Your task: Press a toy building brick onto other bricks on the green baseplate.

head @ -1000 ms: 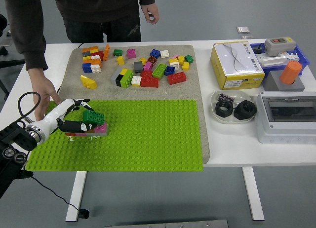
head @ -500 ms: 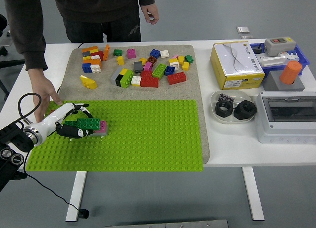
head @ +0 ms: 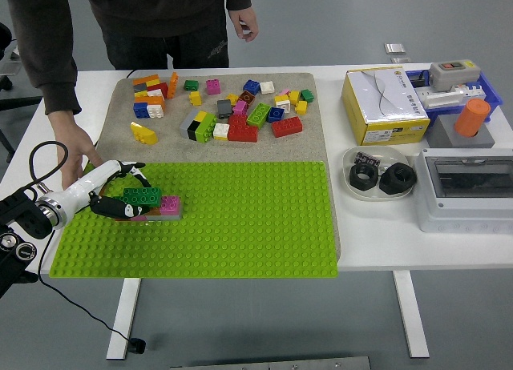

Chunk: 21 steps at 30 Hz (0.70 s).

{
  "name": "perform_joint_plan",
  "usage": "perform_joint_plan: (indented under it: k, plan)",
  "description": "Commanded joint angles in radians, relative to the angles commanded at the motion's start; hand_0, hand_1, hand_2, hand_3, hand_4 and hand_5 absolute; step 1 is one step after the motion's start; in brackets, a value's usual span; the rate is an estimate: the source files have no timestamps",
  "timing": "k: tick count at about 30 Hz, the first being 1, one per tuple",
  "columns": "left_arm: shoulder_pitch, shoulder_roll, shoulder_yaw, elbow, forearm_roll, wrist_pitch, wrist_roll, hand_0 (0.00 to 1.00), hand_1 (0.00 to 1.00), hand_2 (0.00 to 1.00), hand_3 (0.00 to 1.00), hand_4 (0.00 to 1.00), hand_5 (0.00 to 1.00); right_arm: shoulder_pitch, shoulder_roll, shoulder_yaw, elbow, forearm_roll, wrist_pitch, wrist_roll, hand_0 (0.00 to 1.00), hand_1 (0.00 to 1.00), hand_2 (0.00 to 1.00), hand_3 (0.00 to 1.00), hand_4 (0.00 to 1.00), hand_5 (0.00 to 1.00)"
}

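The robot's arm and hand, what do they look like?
The left hand has a white shell with thin black fingers. Its wrist is a silver ring, and the left arm behind it is black with round joints. A black cable loops above it. No right arm shows.

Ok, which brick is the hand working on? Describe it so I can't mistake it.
Start at the green baseplate in front of the tan mat. Near its left end sits a small stack, with the left hand curled around it. The dark green brick is its top piece, darker than the plate, above a pink brick.
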State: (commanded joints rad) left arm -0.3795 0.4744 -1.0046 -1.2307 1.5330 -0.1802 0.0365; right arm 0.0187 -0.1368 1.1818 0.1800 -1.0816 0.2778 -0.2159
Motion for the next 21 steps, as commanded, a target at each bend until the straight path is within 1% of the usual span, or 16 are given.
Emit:
perform_joint_plan:
  k: [7,11,16,21]
  plan:
    - [-0.013,0.009,0.024,-0.012,0.001,-0.006,0.011,0.960,0.970,0.950,0.487,0.815,0.002,0.003,-0.001,-0.002,0.000,0.002,0.000,0.000,0.687,0.660,0.637,0.875,0.631,0.998]
    - [-0.022,0.007,0.033,-0.032,0.006,-0.012,0.026,0.959,0.969,0.948,0.487,0.816,0.002,0.004,-0.002,0.001,0.000,0.000,0.000,0.001,0.686,0.660,0.638,0.876,0.631,0.998]
    - [-0.021,-0.007,0.023,-0.073,0.022,-0.020,0.052,0.959,0.970,0.947,0.488,0.815,0.002,0.003,-0.004,0.005,0.000,-0.002,0.000,0.002,0.687,0.659,0.635,0.876,0.632,0.998]
    - [-0.015,-0.039,0.003,-0.109,0.045,-0.041,0.097,0.959,0.970,0.947,0.488,0.815,0.002,0.002,-0.006,0.010,0.000,-0.005,0.000,0.002,0.687,0.659,0.635,0.876,0.632,0.998]
